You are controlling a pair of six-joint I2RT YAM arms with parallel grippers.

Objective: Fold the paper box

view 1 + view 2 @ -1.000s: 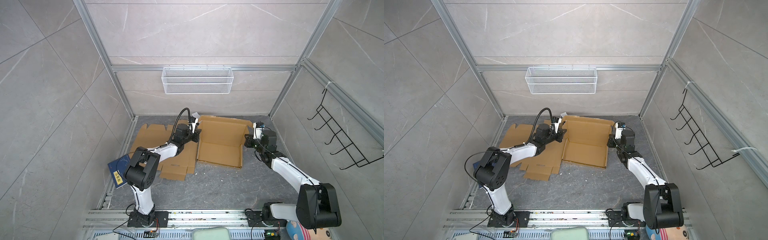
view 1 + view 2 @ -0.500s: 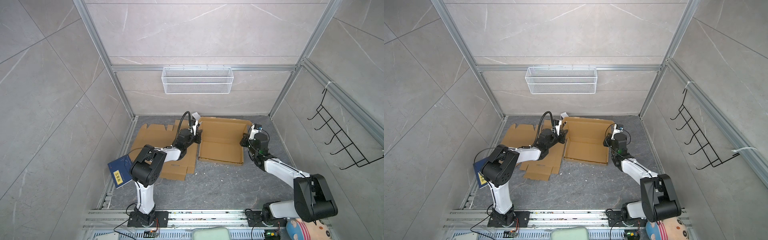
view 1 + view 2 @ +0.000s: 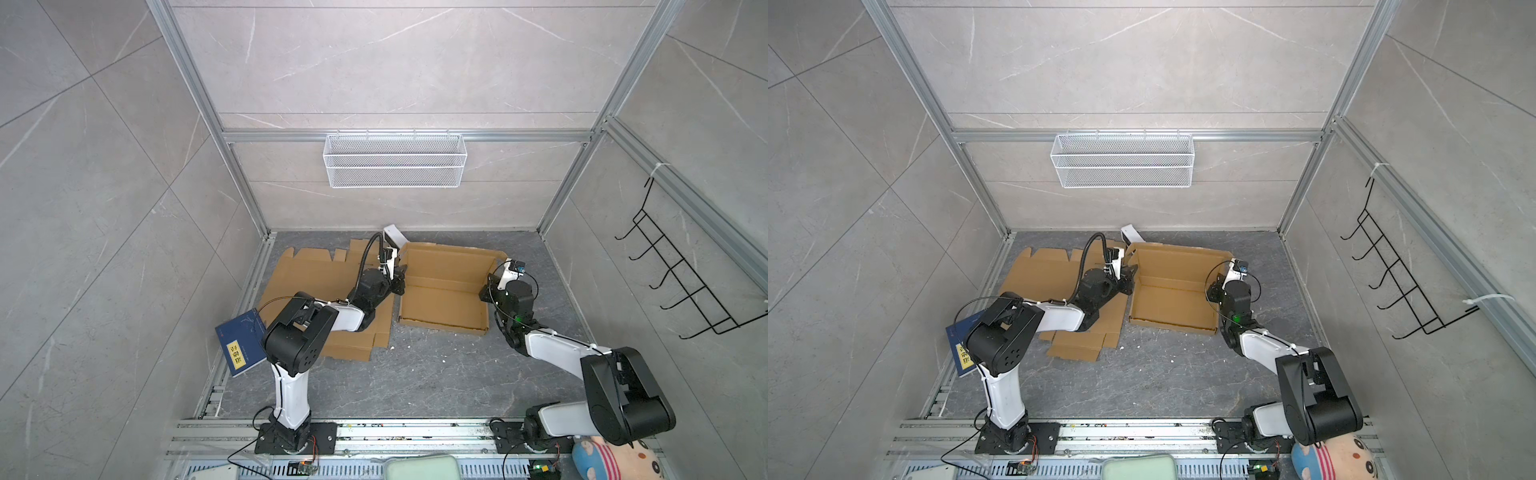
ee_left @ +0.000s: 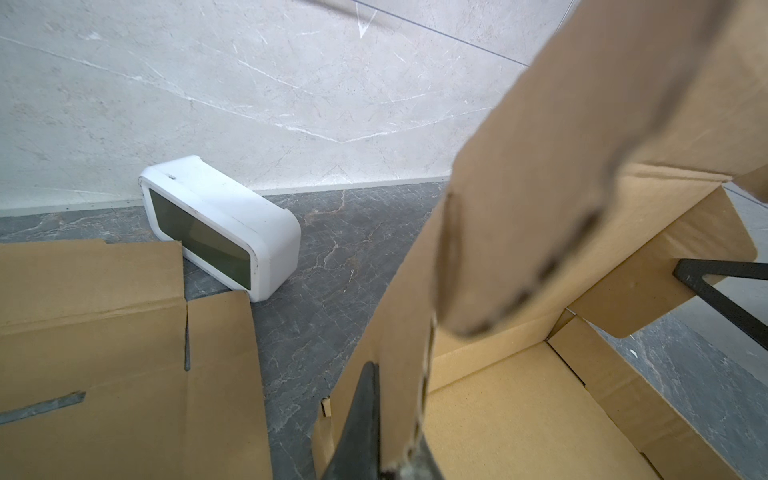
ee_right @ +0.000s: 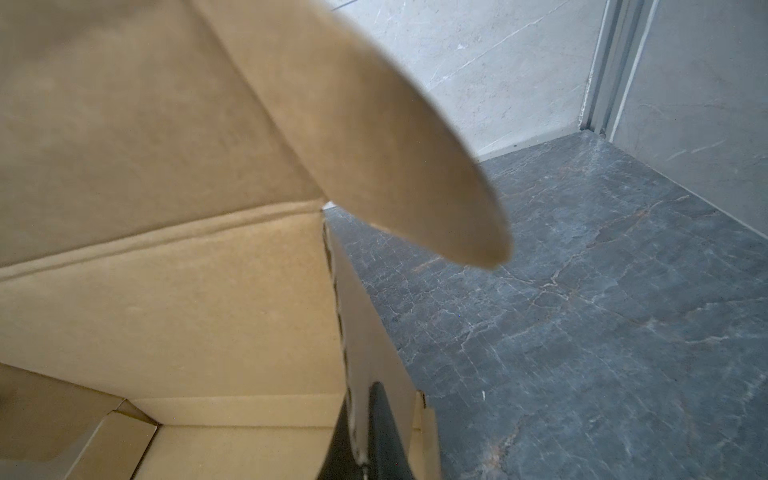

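Compared with half a second ago, the paper box [image 3: 444, 291] has come slightly nearer the arm bases and both wrists have come slightly lower. The box sits far centre on the grey surface [image 3: 419, 374], just beside a flat cardboard sheet [image 3: 316, 278]. Only the wrist views show the grips: the left fingers [image 4: 362, 415] pinch the box's left wall and the right fingers [image 5: 384, 432] its right wall, both closed narrowly on cardboard. The left wrist view alone shows the dark screen of a white device [image 4: 220, 224].
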